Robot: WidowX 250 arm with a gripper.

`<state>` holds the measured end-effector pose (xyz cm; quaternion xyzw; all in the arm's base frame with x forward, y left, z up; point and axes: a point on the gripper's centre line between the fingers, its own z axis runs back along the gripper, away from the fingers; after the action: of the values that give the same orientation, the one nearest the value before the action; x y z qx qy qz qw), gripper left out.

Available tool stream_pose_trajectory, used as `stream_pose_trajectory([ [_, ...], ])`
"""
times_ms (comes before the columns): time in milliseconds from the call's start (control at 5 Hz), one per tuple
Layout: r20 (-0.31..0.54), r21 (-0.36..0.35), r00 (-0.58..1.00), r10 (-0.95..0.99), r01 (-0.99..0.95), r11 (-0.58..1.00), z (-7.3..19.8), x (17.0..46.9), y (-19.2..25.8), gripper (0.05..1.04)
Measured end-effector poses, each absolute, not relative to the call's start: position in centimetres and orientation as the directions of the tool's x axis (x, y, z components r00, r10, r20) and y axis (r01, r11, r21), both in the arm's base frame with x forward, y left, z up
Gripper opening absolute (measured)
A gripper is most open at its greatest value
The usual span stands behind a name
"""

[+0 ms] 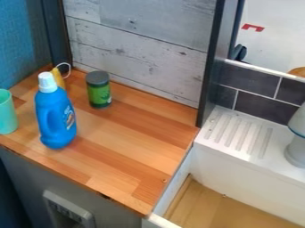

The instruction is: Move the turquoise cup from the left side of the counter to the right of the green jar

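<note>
Bottle (58, 118): likely smooth, fairly stiff, perhaps heavy.
It stands upright on the counter (131, 142), near the cup (7, 113); grip it just below the cap (47, 83). You can't tell whether the claw is open or closed.

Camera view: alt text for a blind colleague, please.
A blue plastic bottle with a white cap stands on a wooden counter, between a mint-green cup and a green cylindrical can with a dark lid; right, a white ribbed ledge.
</note>
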<state>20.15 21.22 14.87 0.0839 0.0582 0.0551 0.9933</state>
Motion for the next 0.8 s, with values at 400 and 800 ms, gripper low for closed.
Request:
stream_pose_trajectory([
  [400, 0.008, 0.061, 1.000, 0.026, -0.026, 0.998, 13.8, 23.0, 20.3, 1.008],
  [800, 0.095, 0.068, 0.995, 0.020, -0.026, 0.997, 11.9, 24.5, 20.6, 1.008],
])
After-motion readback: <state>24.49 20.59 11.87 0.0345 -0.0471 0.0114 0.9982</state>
